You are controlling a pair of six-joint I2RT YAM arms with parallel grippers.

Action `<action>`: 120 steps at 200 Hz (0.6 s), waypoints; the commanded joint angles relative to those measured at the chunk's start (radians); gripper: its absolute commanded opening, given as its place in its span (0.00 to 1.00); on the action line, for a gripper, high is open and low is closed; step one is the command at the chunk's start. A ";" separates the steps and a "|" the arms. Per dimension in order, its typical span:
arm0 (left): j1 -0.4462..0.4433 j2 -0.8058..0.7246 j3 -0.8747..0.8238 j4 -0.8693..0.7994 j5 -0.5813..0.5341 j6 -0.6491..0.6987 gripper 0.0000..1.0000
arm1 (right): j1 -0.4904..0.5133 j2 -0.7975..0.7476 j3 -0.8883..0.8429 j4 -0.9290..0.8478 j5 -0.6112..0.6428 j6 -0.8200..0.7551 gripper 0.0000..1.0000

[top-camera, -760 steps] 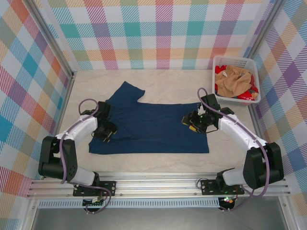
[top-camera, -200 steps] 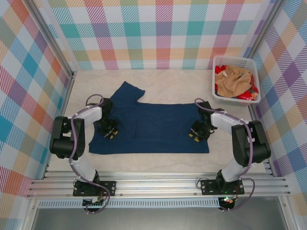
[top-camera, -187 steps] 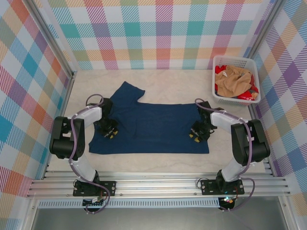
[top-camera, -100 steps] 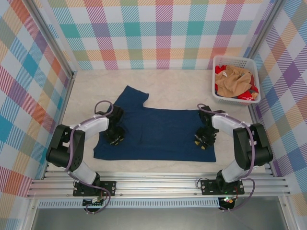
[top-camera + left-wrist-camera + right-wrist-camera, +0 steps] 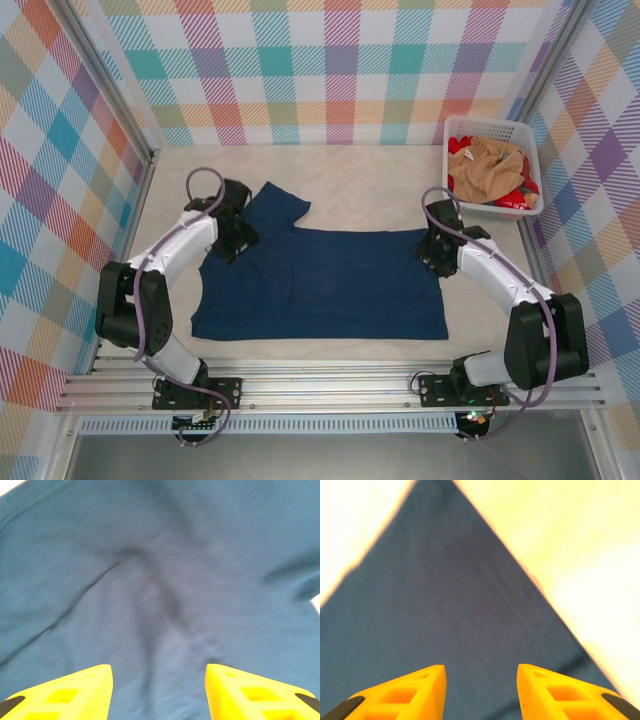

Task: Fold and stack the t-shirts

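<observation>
A navy blue t-shirt (image 5: 320, 282) lies spread flat on the table, print side hidden, one sleeve sticking out at the far left. My left gripper (image 5: 236, 238) is over its far left part near that sleeve, open, with creased blue cloth (image 5: 160, 595) under the yellow fingers (image 5: 65, 690). At the shirt's far right corner my right gripper (image 5: 436, 250) is also open; the corner of the shirt (image 5: 450, 605) lies ahead of its fingers (image 5: 405, 692). Tan-orange and red t-shirts (image 5: 487, 170) are bunched in the basket.
The white plastic basket (image 5: 459, 127) stands at the back right against the checked wall. Bare beige table (image 5: 370, 180) lies behind the shirt and to its right. A metal rail (image 5: 320, 380) runs along the near edge.
Both grippers have moved from the shirt's middle sides toward its far edge. The shirt has slid a little nearer and to the right, and lies flatter.
</observation>
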State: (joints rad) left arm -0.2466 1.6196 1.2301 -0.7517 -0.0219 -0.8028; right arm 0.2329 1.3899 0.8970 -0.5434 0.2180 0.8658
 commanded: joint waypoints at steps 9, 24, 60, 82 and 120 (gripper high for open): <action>0.075 0.105 0.083 0.210 0.177 0.089 0.53 | -0.058 0.131 0.046 0.294 0.086 -0.042 0.43; 0.098 0.156 0.135 0.288 0.245 0.108 0.53 | -0.084 0.196 0.077 0.335 0.082 -0.031 0.43; 0.127 0.279 0.286 0.289 0.297 0.153 0.51 | -0.134 0.333 0.121 0.448 -0.010 -0.008 0.42; 0.133 0.301 0.309 0.280 0.294 0.156 0.51 | -0.145 0.400 0.163 0.421 -0.029 0.002 0.41; 0.134 0.311 0.318 0.263 0.274 0.163 0.51 | -0.141 0.473 0.228 0.367 -0.055 0.005 0.39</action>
State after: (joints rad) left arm -0.1272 1.9160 1.5154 -0.4713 0.2466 -0.6670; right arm 0.0906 1.8122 1.0714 -0.1596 0.2184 0.8604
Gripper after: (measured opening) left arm 0.507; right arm 0.401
